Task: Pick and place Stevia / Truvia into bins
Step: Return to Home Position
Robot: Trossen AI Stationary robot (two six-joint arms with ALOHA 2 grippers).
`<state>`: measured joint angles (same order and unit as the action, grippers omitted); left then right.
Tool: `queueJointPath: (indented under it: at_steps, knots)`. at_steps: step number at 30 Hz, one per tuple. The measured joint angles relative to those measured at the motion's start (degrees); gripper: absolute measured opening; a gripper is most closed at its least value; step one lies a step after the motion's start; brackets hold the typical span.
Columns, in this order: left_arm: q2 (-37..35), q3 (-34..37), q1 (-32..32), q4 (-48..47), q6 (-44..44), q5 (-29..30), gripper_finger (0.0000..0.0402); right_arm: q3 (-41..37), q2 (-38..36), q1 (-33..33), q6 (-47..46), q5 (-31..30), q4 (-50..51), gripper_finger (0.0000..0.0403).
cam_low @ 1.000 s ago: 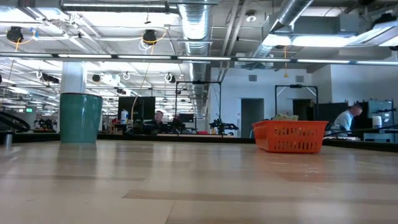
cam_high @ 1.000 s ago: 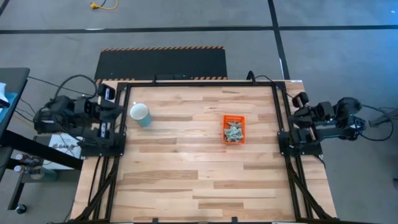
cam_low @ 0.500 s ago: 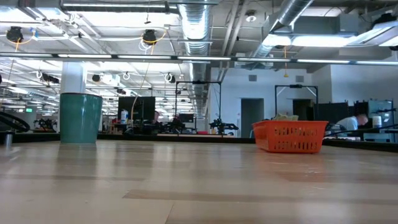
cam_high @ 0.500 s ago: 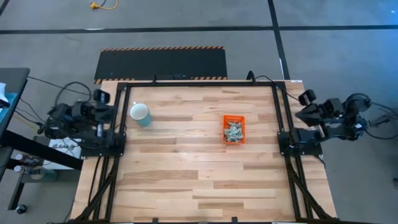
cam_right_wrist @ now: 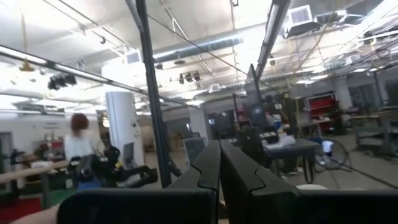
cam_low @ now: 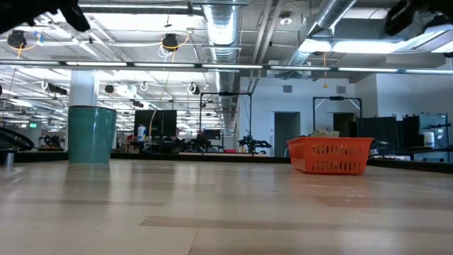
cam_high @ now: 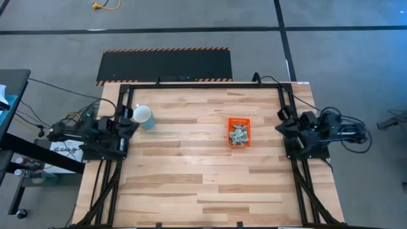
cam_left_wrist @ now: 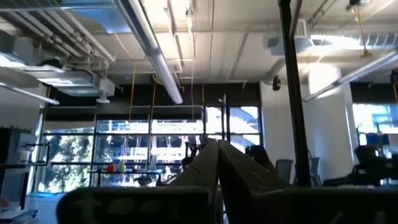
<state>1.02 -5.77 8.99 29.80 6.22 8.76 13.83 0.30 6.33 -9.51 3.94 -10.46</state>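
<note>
on the pale wooden plank table (cam_high: 191,178), a small orange mesh plastic tray (cam_high: 239,120) right of centre holds a heap of pale green-and-white paper sweetener packets (cam_high: 239,135). a round white and light-blue cup (cam_high: 144,116) stands far left. left end effector (cam_left_wrist: 217,149) and right end effector (cam_right_wrist: 219,148) flank the table, both closed, empty.

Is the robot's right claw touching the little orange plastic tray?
Apart. The high view shows bare wooden table between the right gripper and the shallow orange plastic tray.
</note>
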Motion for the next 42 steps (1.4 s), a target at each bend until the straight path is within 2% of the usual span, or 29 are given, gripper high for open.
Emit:
queueJointPath:
  at_steps: [4,12,17,20,24,31,34,42]
  knots:
    - [-0.1,5.2,0.0,5.9,-1.6,0.7,0.0000,-4.8,0.0,0.0,-2.4,1.0,-5.9,0.0000]
    - [-0.1,5.0,0.0,2.6,-3.9,1.0,0.0000,-13.0,0.0,0.0,-4.2,1.0,-14.9,0.0000]
    - [0.0,5.1,0.0,-2.9,-4.1,0.9,0.0000,-13.4,0.1,0.0,-4.2,1.1,-14.8,0.0000]
    - [-0.1,5.1,0.0,-7.5,-4.1,1.0,0.0000,-13.4,0.0,0.0,-3.4,1.1,-13.0,0.0000]
    - [0.0,5.0,0.0,-15.2,-5.5,1.0,0.0000,-13.4,0.0,0.0,1.8,0.5,-4.8,0.0000]
    - [0.0,5.0,0.0,-23.2,-8.4,2.5,0.0000,-13.4,0.1,0.0,2.4,0.4,9.4,0.0000]
    - [0.0,5.0,0.0,-26.7,-8.0,2.5,0.0000,-13.4,0.7,0.0,2.4,0.0,8.8,0.0000]
    - [0.5,5.0,0.0,-26.6,-7.8,2.2,0.0000,-13.3,0.8,0.0,2.4,-0.2,9.5,0.0000]
